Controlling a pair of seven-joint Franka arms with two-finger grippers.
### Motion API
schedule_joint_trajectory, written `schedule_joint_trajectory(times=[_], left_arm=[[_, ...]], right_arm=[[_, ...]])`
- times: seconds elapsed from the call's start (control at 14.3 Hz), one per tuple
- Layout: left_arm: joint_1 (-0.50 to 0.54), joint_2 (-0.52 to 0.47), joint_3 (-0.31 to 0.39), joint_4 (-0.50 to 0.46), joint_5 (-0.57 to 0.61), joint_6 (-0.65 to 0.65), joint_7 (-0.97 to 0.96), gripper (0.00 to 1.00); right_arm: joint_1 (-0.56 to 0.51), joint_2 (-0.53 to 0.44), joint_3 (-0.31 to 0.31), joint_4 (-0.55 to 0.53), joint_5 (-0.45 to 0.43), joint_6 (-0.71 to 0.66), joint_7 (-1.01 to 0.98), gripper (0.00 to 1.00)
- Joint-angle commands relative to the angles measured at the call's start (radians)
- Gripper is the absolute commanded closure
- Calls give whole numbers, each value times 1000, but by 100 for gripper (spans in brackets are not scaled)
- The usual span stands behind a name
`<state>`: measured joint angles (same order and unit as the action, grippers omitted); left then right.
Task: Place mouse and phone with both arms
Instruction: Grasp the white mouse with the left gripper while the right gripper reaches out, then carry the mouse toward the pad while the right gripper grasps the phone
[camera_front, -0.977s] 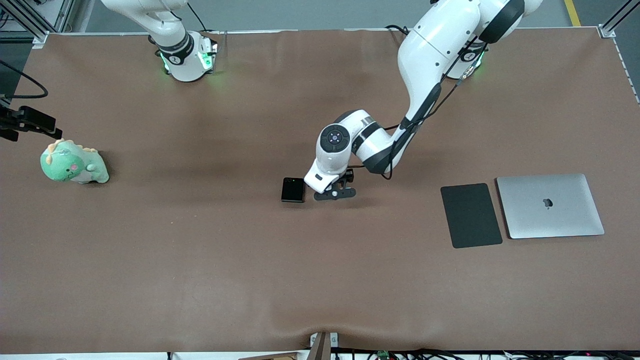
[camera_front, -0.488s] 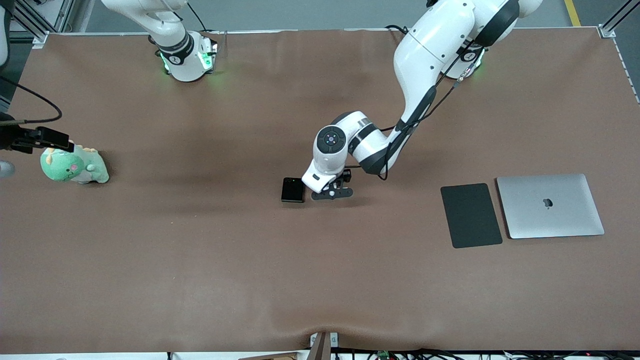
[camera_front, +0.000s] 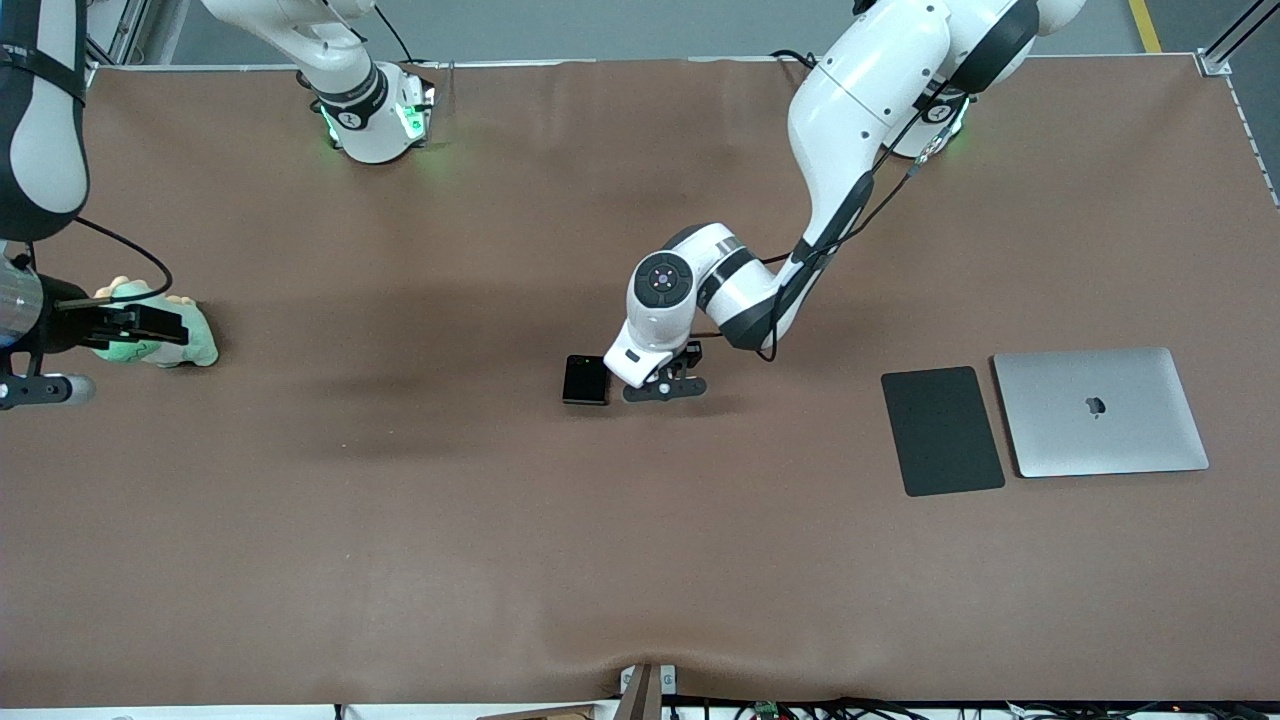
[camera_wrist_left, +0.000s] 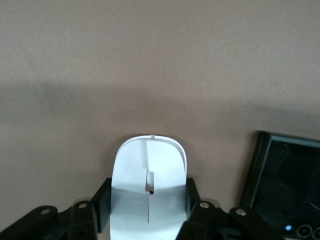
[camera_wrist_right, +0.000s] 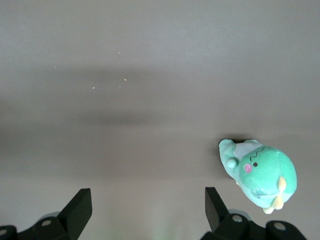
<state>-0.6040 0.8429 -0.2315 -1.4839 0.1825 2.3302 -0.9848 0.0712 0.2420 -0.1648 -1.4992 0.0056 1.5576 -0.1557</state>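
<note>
Front view: left gripper (camera_front: 664, 388) clamps mouse (camera_wrist_left: 148, 192).

High front camera faces the robots over the table (camera_front: 400, 550); each wrist camera looks down close, sharing phone (camera_front: 586, 380) and plush (camera_front: 190, 345)

My left wrist hides the mouse (camera_wrist_left: 148, 192) from the front; the phone (camera_wrist_left: 284, 189) is cut off by my left wrist view's edge.
</note>
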Motion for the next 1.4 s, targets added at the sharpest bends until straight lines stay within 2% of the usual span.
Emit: schedule_joint_trajectory(times=[0.0, 0.21, 0.35, 0.7, 0.98, 1.19, 1.33], left_arm=[[9, -28, 18, 19, 37, -20, -25, 69], [61, -85, 23, 13, 38, -67, 10, 69], [108, -128, 21, 10, 37, -115, 58, 69], [277, -257, 9, -31, 19, -184, 228, 69], [412, -306, 8, -84, 11, -187, 418, 69], [512, -309, 8, -110, 11, -186, 535, 69], [568, -300, 9, -119, 11, -186, 586, 68]], right_arm=[[33, 29, 2, 36, 1, -1, 8, 0], [77, 48, 2, 31, 16, 22, 21, 0], [146, 92, 1, 28, -1, 24, 22, 0], [226, 144, 2, 28, 17, 65, 27, 0], [300, 177, 2, 28, 138, 107, 214, 0], [352, 213, 2, 28, 155, 151, 228, 0], [387, 235, 2, 28, 200, 182, 310, 0]])
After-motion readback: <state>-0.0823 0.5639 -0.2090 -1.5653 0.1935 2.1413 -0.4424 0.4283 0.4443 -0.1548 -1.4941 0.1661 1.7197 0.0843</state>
